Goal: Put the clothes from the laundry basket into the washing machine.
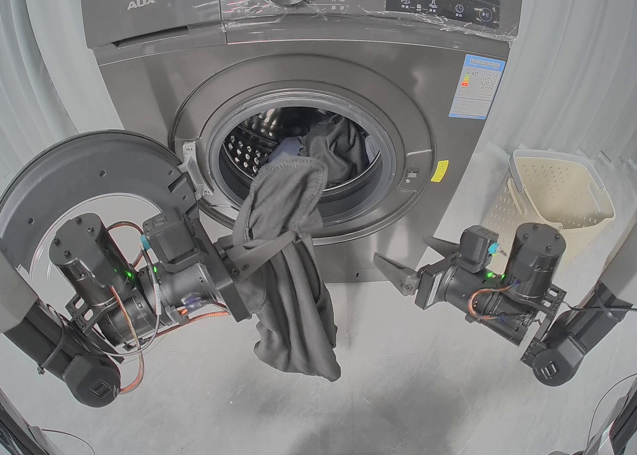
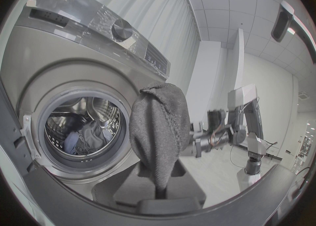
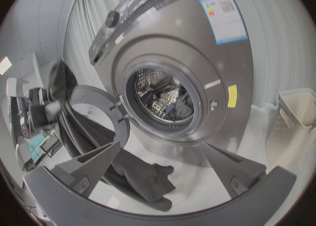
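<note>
1. My left tool (image 1: 275,251) pinches a dark grey garment (image 1: 292,310), which hangs just before the open mouth of the washing machine (image 1: 424,78).
2. My right tool (image 1: 403,249) is spread, near the machine's lower front.
3. The laundry basket (image 1: 557,191) stands on the floor beside the machine.

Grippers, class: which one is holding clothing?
The left gripper: it is shut on the dark grey garment hanging before the washing machine. The right gripper is open and empty.

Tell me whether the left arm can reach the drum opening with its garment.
Likely yes: the left gripper, shut on the dark garment, sits just before the open drum; the door is swung aside.
</note>
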Tool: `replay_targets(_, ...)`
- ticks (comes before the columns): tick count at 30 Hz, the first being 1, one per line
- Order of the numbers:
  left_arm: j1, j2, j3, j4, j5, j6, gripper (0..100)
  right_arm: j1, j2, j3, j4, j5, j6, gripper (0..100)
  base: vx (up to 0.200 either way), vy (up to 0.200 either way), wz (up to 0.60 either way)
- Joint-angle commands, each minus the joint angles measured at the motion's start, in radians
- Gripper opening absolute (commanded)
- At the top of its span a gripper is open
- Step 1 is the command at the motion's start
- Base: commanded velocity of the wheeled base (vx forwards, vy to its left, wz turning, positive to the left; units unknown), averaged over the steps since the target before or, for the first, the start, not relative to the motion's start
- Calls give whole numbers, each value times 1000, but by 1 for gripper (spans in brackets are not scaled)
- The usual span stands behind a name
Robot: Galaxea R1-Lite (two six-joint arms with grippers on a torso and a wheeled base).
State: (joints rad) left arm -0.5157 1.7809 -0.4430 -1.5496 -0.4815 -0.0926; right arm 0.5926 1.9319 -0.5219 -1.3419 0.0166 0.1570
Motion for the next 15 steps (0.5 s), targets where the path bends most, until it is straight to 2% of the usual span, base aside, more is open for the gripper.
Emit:
replay_targets(1, 13, -37, -40, 0, -3, -26, 0, 35, 157, -20, -6, -1, -1, 100, 0, 0, 0)
replay_targets(5, 19, -40, -43, -1, -5, -33, 0, 66, 213, -44, -11, -1, 1, 100, 0, 0, 0)
replay_targets(8, 23, -51, -31, -1, -6, -33, 0, 84, 291, -101, -11, -3, -1, 100, 0, 0, 0)
replay_targets(15, 39, -51, -34, -1, -29, -33, 0, 72, 371, -191, -6, -3, -7, 100, 0, 0, 0)
